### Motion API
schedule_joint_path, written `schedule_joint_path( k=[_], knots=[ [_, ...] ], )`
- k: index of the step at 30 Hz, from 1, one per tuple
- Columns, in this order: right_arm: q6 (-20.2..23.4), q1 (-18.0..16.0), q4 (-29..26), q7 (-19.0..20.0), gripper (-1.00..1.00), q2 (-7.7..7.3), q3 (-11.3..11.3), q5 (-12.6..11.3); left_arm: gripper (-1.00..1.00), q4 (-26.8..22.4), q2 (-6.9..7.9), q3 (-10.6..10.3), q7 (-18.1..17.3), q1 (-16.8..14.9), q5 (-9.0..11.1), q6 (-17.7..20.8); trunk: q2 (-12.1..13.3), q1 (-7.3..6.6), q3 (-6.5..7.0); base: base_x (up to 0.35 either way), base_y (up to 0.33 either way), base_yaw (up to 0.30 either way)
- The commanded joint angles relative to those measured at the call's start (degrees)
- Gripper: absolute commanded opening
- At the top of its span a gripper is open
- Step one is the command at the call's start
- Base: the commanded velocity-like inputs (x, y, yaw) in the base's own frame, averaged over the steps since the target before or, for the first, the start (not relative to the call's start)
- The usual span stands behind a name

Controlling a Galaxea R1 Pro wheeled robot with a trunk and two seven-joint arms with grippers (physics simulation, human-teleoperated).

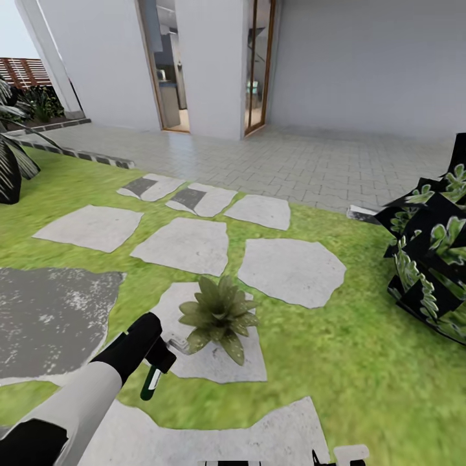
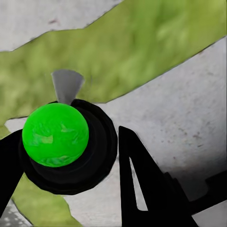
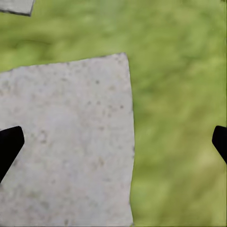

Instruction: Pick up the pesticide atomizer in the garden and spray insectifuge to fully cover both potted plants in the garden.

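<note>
Atomizer (image 1: 151, 383) hangs clenched in the left gripper (image 1: 157, 362), base down, just short of the potted plant (image 1: 219, 313) beyond it, so spray may miss unless its nozzle faces the leaves; right gripper (image 3: 113, 142) gapes empty.

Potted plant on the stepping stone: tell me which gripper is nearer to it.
Left. The left gripper, holding the pesticide atomizer, sits just beside the potted plant. The right gripper hangs open over a stepping stone and grass, with no plant near it.
</note>
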Motion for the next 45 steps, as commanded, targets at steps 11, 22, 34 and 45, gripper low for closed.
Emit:
schedule_joint_path(
  k=[11,22,34,45],
  knots=[
    [-0.10,-0.04,0.02,-0.57,1.00,0.00,0.45,0.25,-1.00,-0.03,0.43,-0.16,-0.67,-0.02,-0.58,0.11,-0.02,0.00,-0.04,0.030,0.050,0.000],
    [-0.10,-0.04,0.02,-0.60,1.00,0.00,0.45,0.18,-1.00,-0.21,0.36,-0.23,-0.69,-0.02,-0.56,0.13,-0.02,0.00,-0.04,-0.156,0.001,-0.002],
    [-0.10,-0.04,0.02,-0.57,1.00,0.07,0.47,0.16,-1.00,-0.24,0.34,-0.15,-0.69,-0.02,-0.55,0.12,-0.02,0.00,-0.04,-0.066,0.104,-0.207],
    [-0.10,-0.04,0.02,-0.57,1.00,0.08,0.48,0.16,-1.00,-0.33,0.21,-0.15,-0.61,-0.02,-0.52,0.12,-0.02,0.00,-0.04,0.000,0.101,-0.008]
  ],
)
